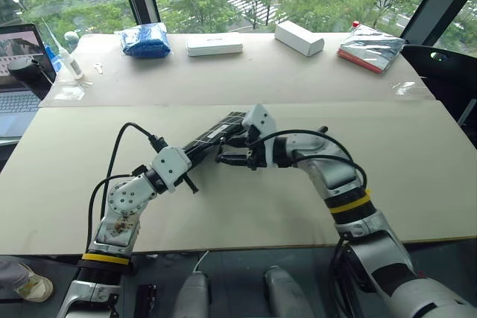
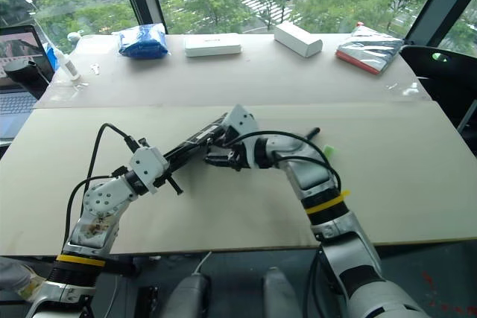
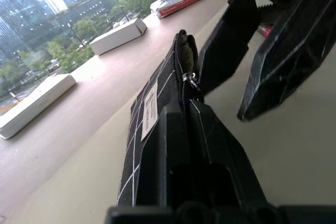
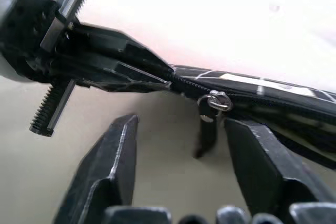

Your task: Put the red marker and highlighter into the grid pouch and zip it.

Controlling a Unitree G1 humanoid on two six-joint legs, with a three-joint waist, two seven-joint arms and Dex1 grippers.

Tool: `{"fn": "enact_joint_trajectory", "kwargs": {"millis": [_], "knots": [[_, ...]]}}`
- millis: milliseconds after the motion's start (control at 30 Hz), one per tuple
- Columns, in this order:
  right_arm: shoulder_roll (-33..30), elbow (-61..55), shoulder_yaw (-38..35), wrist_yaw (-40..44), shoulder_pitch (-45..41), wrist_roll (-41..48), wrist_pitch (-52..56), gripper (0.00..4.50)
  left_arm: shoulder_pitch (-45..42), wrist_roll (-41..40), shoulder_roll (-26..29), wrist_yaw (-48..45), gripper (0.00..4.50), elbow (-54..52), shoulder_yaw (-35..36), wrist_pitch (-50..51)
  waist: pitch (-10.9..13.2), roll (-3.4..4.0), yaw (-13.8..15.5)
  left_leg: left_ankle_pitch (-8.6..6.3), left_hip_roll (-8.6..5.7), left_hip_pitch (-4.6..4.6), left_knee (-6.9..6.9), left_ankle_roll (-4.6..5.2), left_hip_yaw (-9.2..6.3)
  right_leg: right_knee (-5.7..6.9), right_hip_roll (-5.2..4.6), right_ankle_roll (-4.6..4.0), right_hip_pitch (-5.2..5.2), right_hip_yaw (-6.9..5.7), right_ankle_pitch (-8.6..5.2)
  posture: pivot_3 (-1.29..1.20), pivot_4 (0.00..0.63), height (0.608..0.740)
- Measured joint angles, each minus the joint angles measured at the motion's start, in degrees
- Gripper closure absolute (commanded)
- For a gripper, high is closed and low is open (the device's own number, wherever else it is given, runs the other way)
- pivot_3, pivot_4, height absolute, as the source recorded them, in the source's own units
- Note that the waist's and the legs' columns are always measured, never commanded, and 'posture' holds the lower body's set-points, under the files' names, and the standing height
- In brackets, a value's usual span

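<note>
Grid pouch (image 1: 218, 134) sits near the middle of the desk (image 1: 417, 176), lifted in the air with its zipper side facing the robot, one end pinched between the pressed-together fingers of the left gripper (image 1: 195, 149). The left wrist view shows its white label (image 3: 149, 112) on the side and the zipper partly closed, with the far end of the mouth gaping a little and something green just visible inside. The silver zipper slider (image 4: 218, 100) sits a short way from the left gripper's fingertips, and its black pull strap (image 4: 206, 136) hangs down beneath it. Just beside the pouch, the right gripper (image 1: 232, 150) points toward the left one with its fingers spread; in its wrist view the strap hangs between them and neither finger touches it.

Along the far edge of the desk, from left to right: a laptop (image 1: 19, 80) at the left corner, a small white bottle (image 1: 68, 61), a blue bag (image 1: 146, 39), a flat white box (image 1: 214, 44), a second white box (image 1: 299, 37), and a silver packet with a red edge (image 1: 370, 48).
</note>
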Motion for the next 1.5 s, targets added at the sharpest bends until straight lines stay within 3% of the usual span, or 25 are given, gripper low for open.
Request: {"fn": "enact_joint_trajectory", "kwargs": {"millis": [267, 467, 733, 933, 1467, 1500], "knots": [[-12.23, -23.22, -12.20, 0.86, 14.97, 13.14, 11.73, 1.25, 0.25, 0.16, -0.88, 0.01, 4.50, 0.26, -0.61, -0.14, 0.00, -0.01, 0.82, 0.00, -0.02, -0.11, 0.09, 0.00, 0.00, -0.08, -0.01, 0.03, 0.02, 0.01, 0.01, 0.00, 0.150, 0.740], [-14.02, -29.68, -22.88, -16.36, 16.37, 11.62, 18.99, 1.25, 0.10, 0.18, -1.84, -0.08, 4.50, 1.11, -1.34, -0.64, -0.02, -0.05, 0.87, 0.01, -0.01, -0.04, 0.12, -0.01, 0.00, -0.07, 0.03, 0.04, 0.06, 0.03, 0.06, 0.00, 0.150, 0.740], [-14.01, -32.41, -21.11, -35.06, 22.43, 1.46, 28.01, 1.25, -1.51, 0.18, -2.72, -0.83, 4.50, 4.94, -1.83, -1.52, -0.03, -0.05, 1.09, 0.01, -0.04, -0.11, 0.13, -0.01, 0.03, -0.10, 0.00, 0.06, 0.03, 0.07, 0.06, 0.00, 0.150, 0.740], [-4.54, -31.12, -22.16, -44.67, 24.90, -2.39, 30.11, 1.25, -2.37, 0.18, -3.41, -1.14, 4.50, 6.39, -1.97, -2.67, -0.06, -0.08, 0.93, 0.01, -0.04, -0.11, 0.12, -0.01, 0.03, -0.10, 0.01, 0.06, 0.02, 0.09, 0.07, 0.00, 0.150, 0.740], [-0.72, -25.36, -19.46, -49.49, 26.57, -6.23, 26.18, 1.25, -0.78, 0.22, -3.59, 0.14, 4.50, 6.16, -1.34, -2.80, -0.26, -0.28, 0.88, 0.01, -0.01, 0.30, 0.11, -0.01, 0.03, -0.18, 0.02, 0.06, 0.47, 0.07, 0.06, 0.00, 0.150, 0.740], [-0.52, -24.74, -19.07, -49.80, 26.80, -6.64, 25.09, 1.48, -0.78, 0.22, -3.59, 0.33, 4.50, 6.10, -1.33, -2.79, -0.28, -0.32, 0.87, 0.00, 0.00, 0.50, 0.08, 0.00, 0.02, -0.25, 0.02, 0.08, 0.70, 0.04, 0.05, 0.00, 0.150, 0.740]]}}
